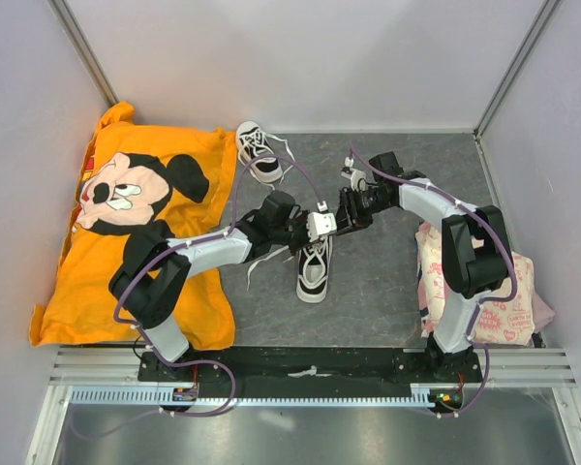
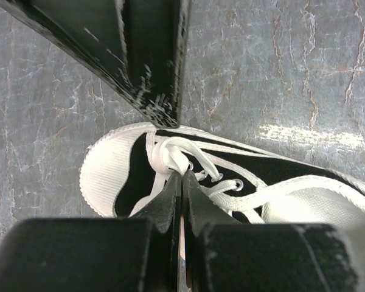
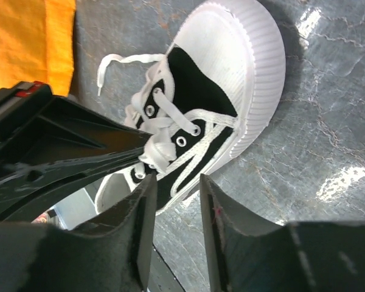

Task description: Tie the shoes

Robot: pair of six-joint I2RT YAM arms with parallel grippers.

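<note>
One black sneaker with a white toe cap [image 1: 313,273] lies mid-table, toe toward the back wall. It shows as the shoe [image 2: 109,176] in the left wrist view and the shoe [image 3: 225,73] in the right wrist view. My left gripper [image 2: 182,173] is shut on a bunched white lace loop [image 2: 168,153] over the eyelets. My right gripper [image 3: 175,179] stands open just beside that loop [image 3: 159,149], with nothing between its fingers. In the top view the left gripper [image 1: 315,237] and the right gripper [image 1: 341,221] meet above this shoe. The second shoe [image 1: 259,153] lies at the back with loose laces.
An orange Mickey Mouse cloth [image 1: 126,223] covers the left side of the table. A pink-and-white cloth [image 1: 489,295] lies at the right by the right arm's base. A loose lace end [image 1: 259,263] trails left of the near shoe. Walls close in the back and sides.
</note>
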